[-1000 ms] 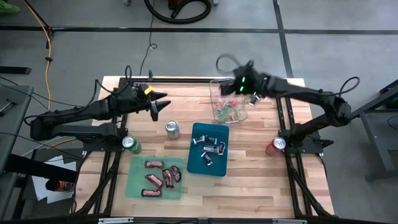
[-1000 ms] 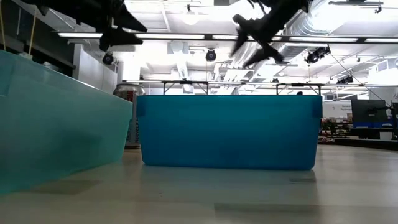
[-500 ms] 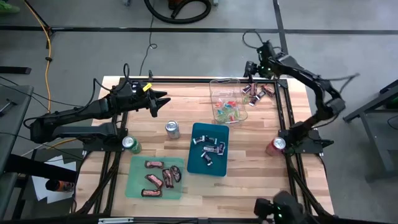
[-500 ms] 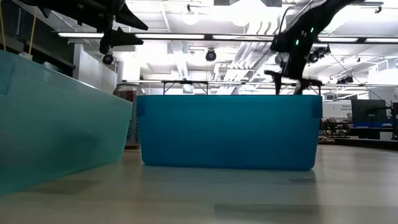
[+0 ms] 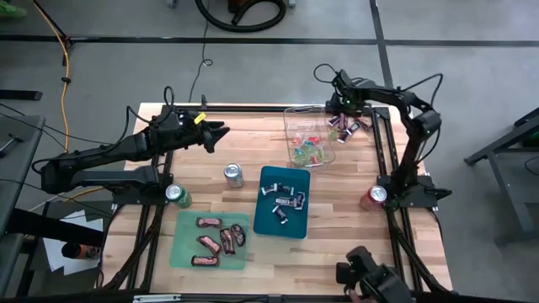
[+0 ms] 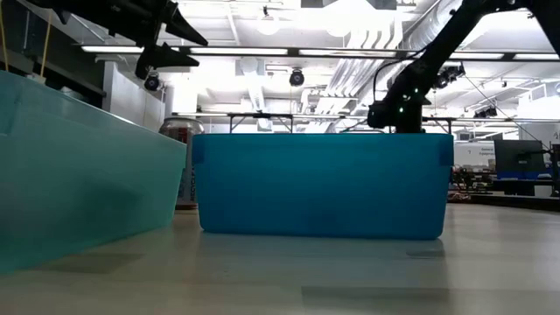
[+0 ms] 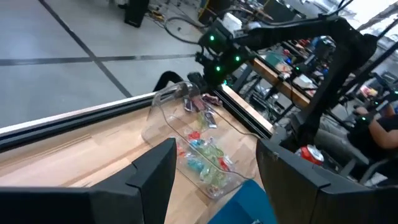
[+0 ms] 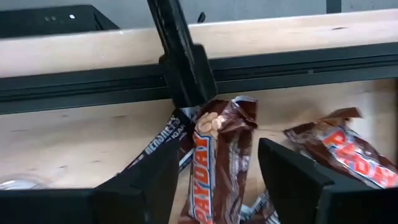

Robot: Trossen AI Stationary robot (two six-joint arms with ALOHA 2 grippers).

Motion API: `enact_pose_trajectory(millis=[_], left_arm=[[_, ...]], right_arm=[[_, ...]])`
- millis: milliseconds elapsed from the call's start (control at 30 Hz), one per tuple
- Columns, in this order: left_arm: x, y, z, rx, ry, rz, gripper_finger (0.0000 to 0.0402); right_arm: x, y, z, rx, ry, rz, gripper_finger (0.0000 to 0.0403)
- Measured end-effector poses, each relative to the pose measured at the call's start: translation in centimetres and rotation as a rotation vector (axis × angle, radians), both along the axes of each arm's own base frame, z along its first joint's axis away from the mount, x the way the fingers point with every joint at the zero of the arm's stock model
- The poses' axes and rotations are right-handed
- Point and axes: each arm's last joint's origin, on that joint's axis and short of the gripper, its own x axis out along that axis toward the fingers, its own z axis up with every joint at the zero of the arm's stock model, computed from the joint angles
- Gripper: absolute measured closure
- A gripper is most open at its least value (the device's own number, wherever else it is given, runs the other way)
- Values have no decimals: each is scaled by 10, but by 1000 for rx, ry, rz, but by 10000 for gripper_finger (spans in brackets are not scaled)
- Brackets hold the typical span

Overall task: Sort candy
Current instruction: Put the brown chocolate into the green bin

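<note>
Right gripper (image 5: 344, 118): down low at the table's far right corner, just beside the black frame rail (image 8: 186, 62); jaws stood apart, straddling a brown Payday bar (image 8: 214, 168), not clamped on it.
Loose candy (image 5: 347, 126): a small heap lay at that corner, between the clear bin (image 5: 309, 135) and the table (image 5: 354, 236) edge; tight quarters there.
Left gripper (image 5: 217, 135): hung above the table's far left part, jaws apart, holding nothing.
Open room: bare wood ran under the left gripper and across the near right part of the table.
Clear bin: held tiny red, green and blue sweets (image 7: 205, 155).
Blue tray (image 5: 282, 202): mid-table, carried dark and silver wrapped pieces (image 5: 282, 200).
Green tray (image 5: 210, 240): near left, carried red-brown bars (image 5: 215, 240).
Soda cans: one silver (image 5: 233, 175), one green (image 5: 175, 194), one red (image 5: 373, 197) at the right edge.
</note>
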Motion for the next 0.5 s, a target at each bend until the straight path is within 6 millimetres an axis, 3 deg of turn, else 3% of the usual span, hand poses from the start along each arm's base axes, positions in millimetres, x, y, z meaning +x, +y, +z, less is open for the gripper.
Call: enact_pose_trajectory(millis=[133,300,400,500], left_arm=[[0,1,0,3,1,19,193],[0,1,0,5,2,21,193],[0,1,0,6,3,21,193],[0,1,0,8,4,21,193]], right_arm=[[0,-2,-10,5,41,0,233],[0,-3,-10,-10,85,59,323],[-1,-2,-1,-28,85,106,385],[0,3,19,-86,64,149,386]])
